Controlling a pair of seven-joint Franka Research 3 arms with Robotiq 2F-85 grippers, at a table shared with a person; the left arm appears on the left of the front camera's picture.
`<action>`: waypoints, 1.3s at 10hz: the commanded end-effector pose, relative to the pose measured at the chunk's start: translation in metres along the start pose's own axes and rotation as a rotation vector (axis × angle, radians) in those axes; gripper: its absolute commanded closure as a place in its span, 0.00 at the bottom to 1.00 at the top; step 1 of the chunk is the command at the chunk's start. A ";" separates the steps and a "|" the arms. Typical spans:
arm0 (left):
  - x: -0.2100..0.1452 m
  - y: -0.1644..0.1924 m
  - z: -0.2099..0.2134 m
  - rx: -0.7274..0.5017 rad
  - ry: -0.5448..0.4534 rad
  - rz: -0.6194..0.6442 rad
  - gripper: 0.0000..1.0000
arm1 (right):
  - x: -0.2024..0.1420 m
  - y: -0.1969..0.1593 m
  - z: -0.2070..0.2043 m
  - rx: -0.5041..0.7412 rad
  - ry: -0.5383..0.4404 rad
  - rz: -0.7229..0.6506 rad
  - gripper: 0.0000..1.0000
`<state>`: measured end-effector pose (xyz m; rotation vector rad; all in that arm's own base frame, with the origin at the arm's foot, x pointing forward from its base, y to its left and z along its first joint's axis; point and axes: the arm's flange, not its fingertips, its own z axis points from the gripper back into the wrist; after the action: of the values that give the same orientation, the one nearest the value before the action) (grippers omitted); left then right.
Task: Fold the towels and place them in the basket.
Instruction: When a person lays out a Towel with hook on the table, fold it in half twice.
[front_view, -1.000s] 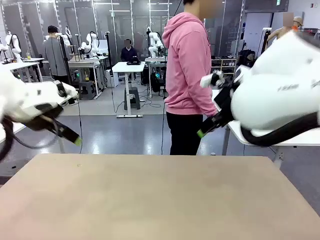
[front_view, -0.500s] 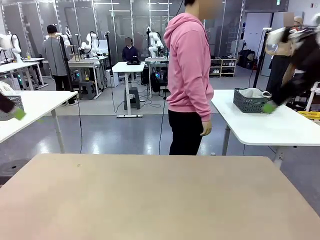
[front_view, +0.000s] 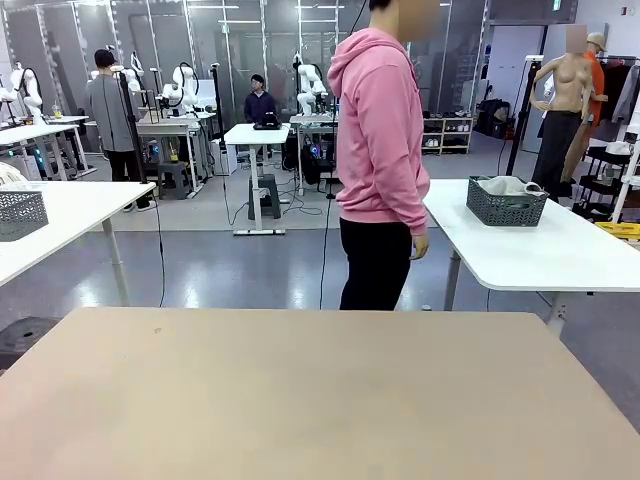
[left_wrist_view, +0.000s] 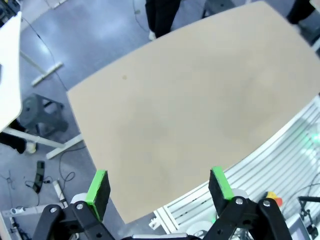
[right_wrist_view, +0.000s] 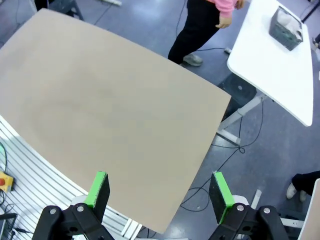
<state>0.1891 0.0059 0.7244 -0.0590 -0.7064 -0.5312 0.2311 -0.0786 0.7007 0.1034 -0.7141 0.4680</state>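
Note:
A dark grey mesh basket (front_view: 507, 202) stands on a white side table (front_view: 540, 255) at the far right, behind the work table, and it also appears in the right wrist view (right_wrist_view: 286, 26). A pale cloth (front_view: 512, 185), perhaps one of the towels, lies in it. My left gripper (left_wrist_view: 158, 182) hangs open high above the tan table (left_wrist_view: 190, 100), with nothing between its green pads. My right gripper (right_wrist_view: 158, 182) is open too, high over the same table (right_wrist_view: 110, 100), and holds nothing.
A person in a pink hoodie (front_view: 380, 130) stands at the table's far edge, side-on. A second grey basket (front_view: 20, 213) sits on a white table at the far left. Aluminium rails (left_wrist_view: 260, 170) run beside the tan table's near edge.
Both arms have swung out of the front view, the left one off to the left and the right one off to the right. The person has shifted a little.

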 end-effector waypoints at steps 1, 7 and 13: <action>-0.003 0.006 0.023 0.055 -0.040 -0.005 0.00 | -0.013 -0.004 0.016 -0.023 -0.050 -0.009 0.00; -0.003 0.005 0.035 0.049 -0.072 0.018 0.00 | -0.012 -0.005 0.021 -0.019 -0.048 -0.022 0.00; -0.003 0.005 0.035 0.049 -0.072 0.018 0.00 | -0.012 -0.005 0.021 -0.019 -0.048 -0.022 0.00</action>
<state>0.1717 0.0209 0.7471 -0.0395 -0.7984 -0.4885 0.2117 -0.0923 0.7092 0.1033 -0.7699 0.4387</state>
